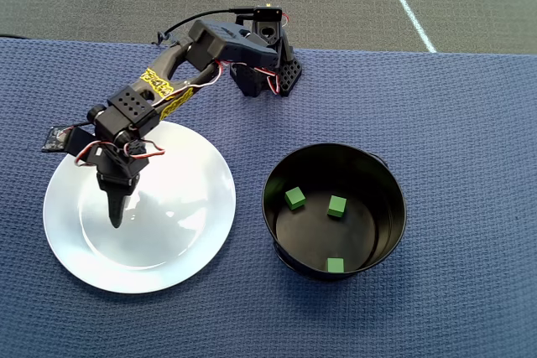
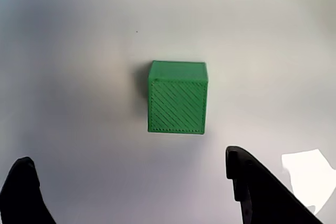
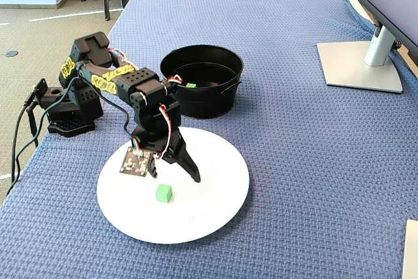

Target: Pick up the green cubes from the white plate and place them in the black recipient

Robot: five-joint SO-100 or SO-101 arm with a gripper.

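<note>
One green cube point(image 2: 177, 98) lies on the white plate point(image 2: 73, 45), just ahead of my open gripper point(image 2: 128, 155); its black fingers point(image 2: 257, 192) flank empty plate surface. In the fixed view the cube point(image 3: 164, 193) sits on the plate point(image 3: 219, 187) a little in front of the gripper point(image 3: 175, 178), apart from it. From overhead the gripper point(image 1: 116, 215) hangs over the plate point(image 1: 189, 207) and hides that cube. The black recipient point(image 1: 390, 207) stands right of the plate with three green cubes point(image 1: 294, 198) inside. Three cubes show inside the recipient point(image 3: 202, 99).
Everything rests on a blue woven cloth point(image 1: 470, 123). The arm's base point(image 1: 267, 73) stands behind plate and recipient. A monitor stand point(image 3: 359, 63) occupies the far right in the fixed view. The table's left edge point(image 3: 19, 181) runs close to the plate.
</note>
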